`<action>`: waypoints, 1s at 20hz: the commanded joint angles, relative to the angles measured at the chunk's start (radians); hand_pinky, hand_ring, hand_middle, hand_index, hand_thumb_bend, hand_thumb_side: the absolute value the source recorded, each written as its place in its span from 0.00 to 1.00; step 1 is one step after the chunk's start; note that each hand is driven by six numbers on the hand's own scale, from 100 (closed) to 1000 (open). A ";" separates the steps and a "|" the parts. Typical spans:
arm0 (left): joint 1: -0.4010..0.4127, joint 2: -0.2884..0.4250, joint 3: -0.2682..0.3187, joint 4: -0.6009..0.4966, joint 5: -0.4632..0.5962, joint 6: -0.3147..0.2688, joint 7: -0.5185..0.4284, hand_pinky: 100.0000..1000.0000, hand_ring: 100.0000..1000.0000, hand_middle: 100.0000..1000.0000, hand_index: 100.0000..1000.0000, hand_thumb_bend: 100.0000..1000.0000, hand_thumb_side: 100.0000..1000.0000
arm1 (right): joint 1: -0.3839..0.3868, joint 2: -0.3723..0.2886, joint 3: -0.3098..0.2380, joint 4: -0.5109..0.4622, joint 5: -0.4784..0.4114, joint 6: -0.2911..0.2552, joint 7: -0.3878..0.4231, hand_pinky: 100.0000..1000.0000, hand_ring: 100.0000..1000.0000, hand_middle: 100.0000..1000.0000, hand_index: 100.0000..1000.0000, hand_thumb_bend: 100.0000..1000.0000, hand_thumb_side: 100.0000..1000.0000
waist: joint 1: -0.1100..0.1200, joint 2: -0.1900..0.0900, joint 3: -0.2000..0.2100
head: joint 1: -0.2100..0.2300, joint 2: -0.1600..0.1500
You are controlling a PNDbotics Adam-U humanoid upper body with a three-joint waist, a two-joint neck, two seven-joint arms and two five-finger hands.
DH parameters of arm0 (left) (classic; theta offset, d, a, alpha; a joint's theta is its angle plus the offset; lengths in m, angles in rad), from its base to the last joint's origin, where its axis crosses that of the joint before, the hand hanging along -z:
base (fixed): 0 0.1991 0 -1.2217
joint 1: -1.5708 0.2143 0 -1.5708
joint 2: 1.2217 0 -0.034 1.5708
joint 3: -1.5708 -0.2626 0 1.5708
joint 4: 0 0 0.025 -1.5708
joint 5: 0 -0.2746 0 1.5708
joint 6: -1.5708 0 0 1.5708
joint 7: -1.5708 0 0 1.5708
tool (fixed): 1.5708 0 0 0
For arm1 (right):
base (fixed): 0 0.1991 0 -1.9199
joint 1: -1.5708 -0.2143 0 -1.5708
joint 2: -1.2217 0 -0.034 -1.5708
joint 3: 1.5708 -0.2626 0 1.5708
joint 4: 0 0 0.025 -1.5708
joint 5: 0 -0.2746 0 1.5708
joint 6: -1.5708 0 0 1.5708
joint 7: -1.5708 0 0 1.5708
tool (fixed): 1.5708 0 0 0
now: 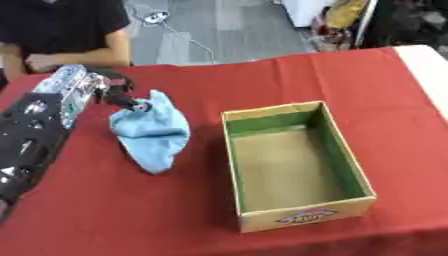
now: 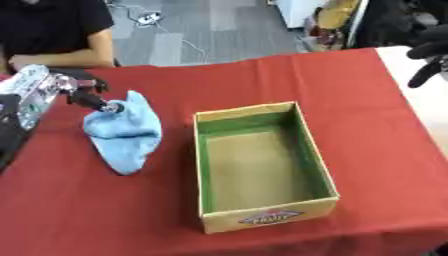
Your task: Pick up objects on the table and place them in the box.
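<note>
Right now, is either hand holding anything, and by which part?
The left hand pinches the blue cloth at its top edge. The right hand, at the right eye view's right edge, holds nothing.

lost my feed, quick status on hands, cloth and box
Left robot hand pinching top of blue cloth. Right robot hand idle at far right edge. Cardboard box empty, path to it clear.

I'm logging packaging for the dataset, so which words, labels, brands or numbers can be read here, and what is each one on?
Logo on the box front wall: a red and blue oval badge with lettering, too blurred to read.
Blue cloth, pinched by the left hand: no text.
Red tablecloth: no text.
Nothing else legible.
</note>
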 commanded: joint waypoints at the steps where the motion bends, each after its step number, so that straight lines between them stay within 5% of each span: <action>1: -0.019 0.000 0.009 0.002 -0.005 -0.011 0.020 0.46 0.51 0.86 0.99 0.97 0.82 | -0.020 -0.011 -0.001 -0.016 -0.007 -0.002 0.004 0.48 0.73 0.78 0.96 0.00 0.64 | -0.003 -0.007 -0.001 | 0.007 -0.001; 14: 0.029 -0.041 -0.018 -0.132 0.081 -0.004 0.181 0.41 0.51 0.85 0.99 0.83 0.78 | -0.025 -0.009 0.000 -0.016 -0.011 -0.002 0.006 0.48 0.73 0.78 0.96 0.00 0.64 | -0.006 -0.004 -0.003 | 0.008 -0.001; 20: 0.042 -0.054 -0.078 -0.127 0.097 -0.032 0.091 0.49 0.57 0.85 0.98 0.91 0.81 | -0.029 -0.009 0.002 -0.016 -0.014 -0.004 0.007 0.48 0.73 0.78 0.96 0.00 0.64 | -0.006 -0.003 -0.007 | 0.014 -0.001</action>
